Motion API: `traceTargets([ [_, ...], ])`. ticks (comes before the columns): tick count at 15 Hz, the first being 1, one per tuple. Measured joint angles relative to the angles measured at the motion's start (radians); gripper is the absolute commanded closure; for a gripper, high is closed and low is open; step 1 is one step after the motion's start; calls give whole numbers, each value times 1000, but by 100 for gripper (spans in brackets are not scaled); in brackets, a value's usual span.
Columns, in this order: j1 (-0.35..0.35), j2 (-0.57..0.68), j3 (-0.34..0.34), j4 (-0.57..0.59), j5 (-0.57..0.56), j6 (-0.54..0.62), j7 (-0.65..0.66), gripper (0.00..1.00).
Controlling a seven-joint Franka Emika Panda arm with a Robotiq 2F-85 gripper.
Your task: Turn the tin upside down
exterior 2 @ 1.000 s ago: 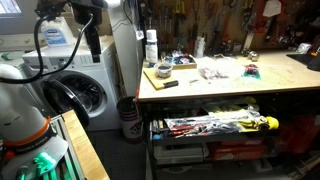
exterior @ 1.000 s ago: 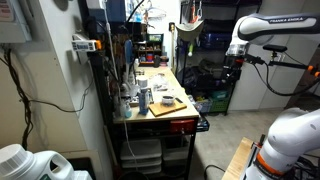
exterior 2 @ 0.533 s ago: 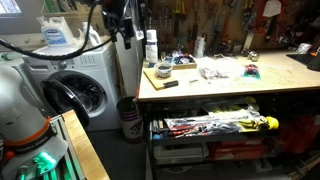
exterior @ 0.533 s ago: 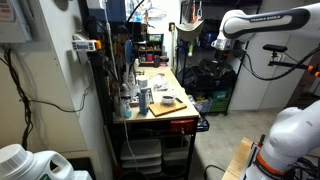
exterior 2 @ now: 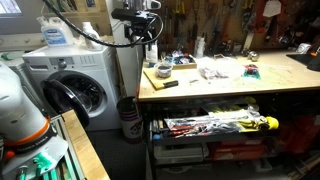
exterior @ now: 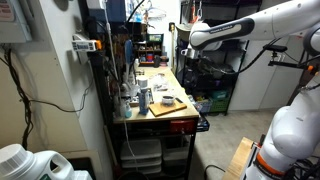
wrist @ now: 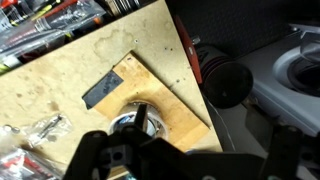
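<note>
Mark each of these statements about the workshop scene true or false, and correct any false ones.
1. The tin sits on a wooden board on the workbench. True.
2. The fingers are closed around the tin. False: they are open and above the bench, holding nothing.
3. A washing machine stands beside the workbench. True.
4. The dark flat strip lies on the floor. False: it lies on the workbench, at the board's edge near the tin.
</note>
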Motion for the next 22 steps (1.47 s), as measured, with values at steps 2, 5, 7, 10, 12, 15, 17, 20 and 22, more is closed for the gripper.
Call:
traceTargets([
  [2, 3, 68, 30, 33, 27, 20, -38, 0],
  [5, 2, 123, 45, 67, 36, 26, -53, 0],
  [7, -1, 125, 45, 73, 37, 26, -59, 0],
  [10, -5, 126, 48, 78, 42, 28, -60, 0],
  [12, -16, 141, 57, 79, 63, 75, -59, 0],
  [15, -35, 200, 59, 84, 151, 163, -70, 0],
  [17, -53, 250, 62, 94, 228, 202, -104, 0],
  [20, -84, 318, 75, 118, 315, 261, -157, 0],
  [22, -105, 360, 90, 142, 353, 274, -176, 7],
])
